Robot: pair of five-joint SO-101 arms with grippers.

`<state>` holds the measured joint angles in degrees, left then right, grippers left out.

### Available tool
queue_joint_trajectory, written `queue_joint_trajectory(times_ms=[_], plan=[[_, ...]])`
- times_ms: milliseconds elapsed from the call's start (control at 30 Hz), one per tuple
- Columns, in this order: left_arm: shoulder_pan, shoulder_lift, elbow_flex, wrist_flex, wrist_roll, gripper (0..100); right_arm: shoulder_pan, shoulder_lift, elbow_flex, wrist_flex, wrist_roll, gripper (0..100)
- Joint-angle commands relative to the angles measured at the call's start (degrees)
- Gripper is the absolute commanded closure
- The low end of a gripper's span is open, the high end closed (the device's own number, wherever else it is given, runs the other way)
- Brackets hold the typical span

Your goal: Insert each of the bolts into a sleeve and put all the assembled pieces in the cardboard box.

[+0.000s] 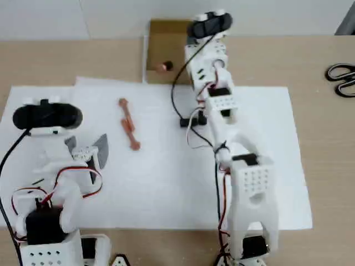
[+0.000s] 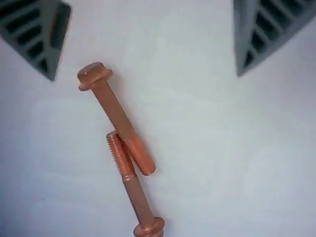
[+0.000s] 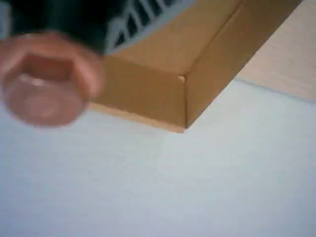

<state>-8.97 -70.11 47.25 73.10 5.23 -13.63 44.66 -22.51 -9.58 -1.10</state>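
lying tip across tip on a soft white foam sheet (image 1: 166, 183): two copper bolts (image 2: 111, 106), smooth round shanks, flanged heads at opposite ends, threads plain on one. to the left of them, left gripper (image 2: 143, 74), ribbed grey fingers spread wide, touching neither. well apart, right gripper (image 1: 171, 67) pinching a blurred copper piece (image 1: 163, 67) at the brown cardboard box (image 1: 158, 41), close to one wall. under the sheet, pale wooden table (image 1: 321, 138); black scissors (image 1: 341, 77) off to one side; white wall (image 1: 83, 16) behind.
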Motion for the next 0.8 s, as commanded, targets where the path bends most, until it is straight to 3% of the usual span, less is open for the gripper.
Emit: queue_joint_trajectory(times_ms=[0, 133, 433, 767], plan=[[0.1, -0.4, -0.2, 0.4, -0.5, 78, -0.2, 4.3, -11.3, -1.7, 0.7, 99.1], [0.2, -0.4, -0.2, 0.4, -0.5, 78, -0.5, 10.1, -15.6, -1.7, 0.7, 98.3], [0.2, -0.4, -0.2, 0.4, -0.5, 78, -1.5, 13.3, -16.7, 3.6, 0.7, 80.9], [0.2, -0.4, -0.2, 0.4, -0.6, 78, -1.5, 12.8, -16.7, 4.2, 0.7, 78.8]])
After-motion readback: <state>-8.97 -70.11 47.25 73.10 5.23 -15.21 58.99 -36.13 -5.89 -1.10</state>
